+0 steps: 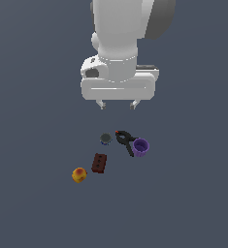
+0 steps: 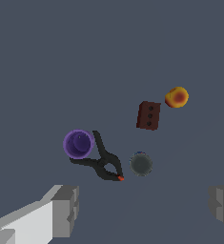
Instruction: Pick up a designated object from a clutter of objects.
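The gripper [image 1: 118, 104] hangs high above the table [image 1: 33, 208], fingers [image 2: 66, 209] wide apart and empty; the orange ball [image 1: 79, 175] lies at the clutter's 8 o'clock edge, just beside the holed brick [image 1: 100, 162], leaving open approach room.

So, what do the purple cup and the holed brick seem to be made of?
The small purple round cup looks like smooth plastic: even colour, faint sheen inside. The dark red-brown rectangular brick with three holes looks matte, perhaps painted wood or plastic; the render leaves it open.
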Robot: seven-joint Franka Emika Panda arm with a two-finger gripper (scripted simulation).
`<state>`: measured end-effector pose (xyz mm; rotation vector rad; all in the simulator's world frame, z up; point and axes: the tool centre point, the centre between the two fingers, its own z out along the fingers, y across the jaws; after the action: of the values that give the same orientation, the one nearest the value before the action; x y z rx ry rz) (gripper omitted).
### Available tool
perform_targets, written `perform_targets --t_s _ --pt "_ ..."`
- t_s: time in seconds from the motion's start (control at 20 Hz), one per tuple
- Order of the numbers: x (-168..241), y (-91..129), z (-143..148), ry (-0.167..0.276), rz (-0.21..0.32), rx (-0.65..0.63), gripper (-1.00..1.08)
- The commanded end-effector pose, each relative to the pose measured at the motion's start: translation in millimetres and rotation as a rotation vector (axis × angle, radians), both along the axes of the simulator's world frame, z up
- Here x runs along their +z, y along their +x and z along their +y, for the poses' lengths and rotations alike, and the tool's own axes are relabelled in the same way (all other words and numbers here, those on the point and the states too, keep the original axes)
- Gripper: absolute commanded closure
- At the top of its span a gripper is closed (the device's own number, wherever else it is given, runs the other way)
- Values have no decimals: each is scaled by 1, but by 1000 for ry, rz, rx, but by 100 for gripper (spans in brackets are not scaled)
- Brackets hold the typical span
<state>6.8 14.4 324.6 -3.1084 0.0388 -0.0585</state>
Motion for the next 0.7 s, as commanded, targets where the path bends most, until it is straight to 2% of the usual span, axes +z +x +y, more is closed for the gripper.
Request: perform_targets --t_s 0.0,0.65 --pt "0 0 0 0 0 0 -92" --pt "16 5 -12 1 -32 17 -92"
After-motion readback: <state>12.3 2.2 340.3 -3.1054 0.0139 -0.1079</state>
